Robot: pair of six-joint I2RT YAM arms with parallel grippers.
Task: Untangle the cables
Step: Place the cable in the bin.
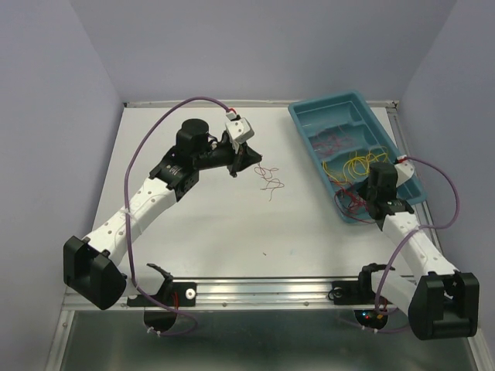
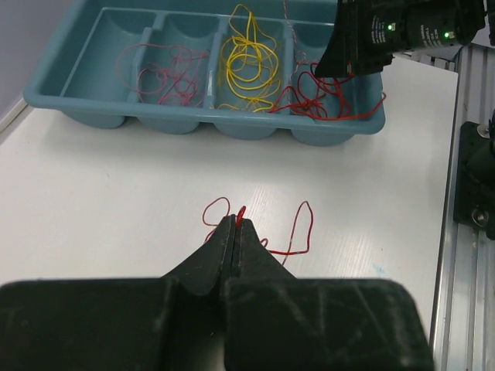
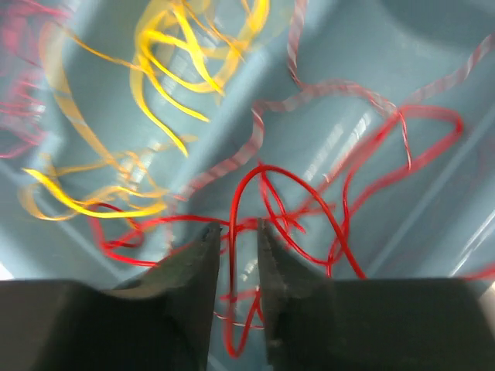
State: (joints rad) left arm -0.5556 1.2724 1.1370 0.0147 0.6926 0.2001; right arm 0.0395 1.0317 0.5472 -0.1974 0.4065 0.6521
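left fingers [image 2: 232,232] pinched tight on red strand [image 2: 298,224] on table [image 2: 100,193]; right fingers [image 3: 213,241] slightly apart, hovering over red cables [image 3: 332,220] in tray [image 2: 93,108]

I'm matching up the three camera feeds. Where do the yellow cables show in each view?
Top external: the yellow cables lie right of centre, in the lower half of the teal tray.
Left wrist: the yellow cables are at top centre, in a middle compartment of the tray.
Right wrist: the yellow cables are at upper left, close up and blurred.
Shared landmark: the teal tray, which appears in all three views.
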